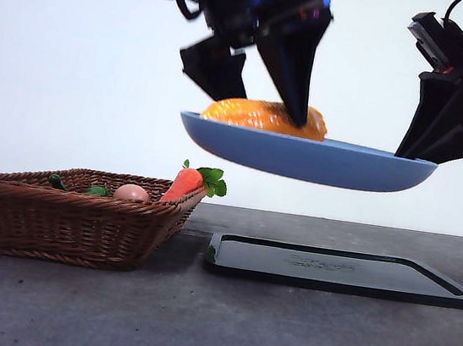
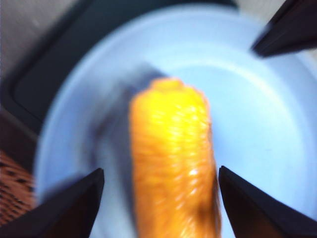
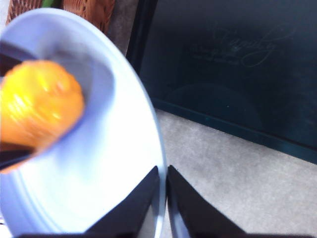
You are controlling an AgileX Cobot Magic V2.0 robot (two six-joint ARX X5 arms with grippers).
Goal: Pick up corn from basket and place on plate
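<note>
The light-blue plate (image 1: 302,158) hangs level in the air above the table, and my right gripper (image 1: 426,156) is shut on its right rim. The right wrist view shows those jaws (image 3: 163,198) pinched together on the rim of the plate (image 3: 114,163). The orange-yellow corn (image 1: 256,115) lies on the plate. My left gripper (image 1: 258,104) reaches down from above and is open, one jaw on each side of the cob. In the left wrist view the corn (image 2: 171,148) rests on the plate (image 2: 257,124), between the spread jaws of that gripper (image 2: 161,169). The corn (image 3: 37,106) also appears in the right wrist view.
The wicker basket (image 1: 63,219) stands on the table at left and holds a carrot (image 1: 183,185) with green leaves, a pinkish round item (image 1: 132,192) and some green pieces. A flat black tray (image 1: 338,268) lies on the table under the raised plate.
</note>
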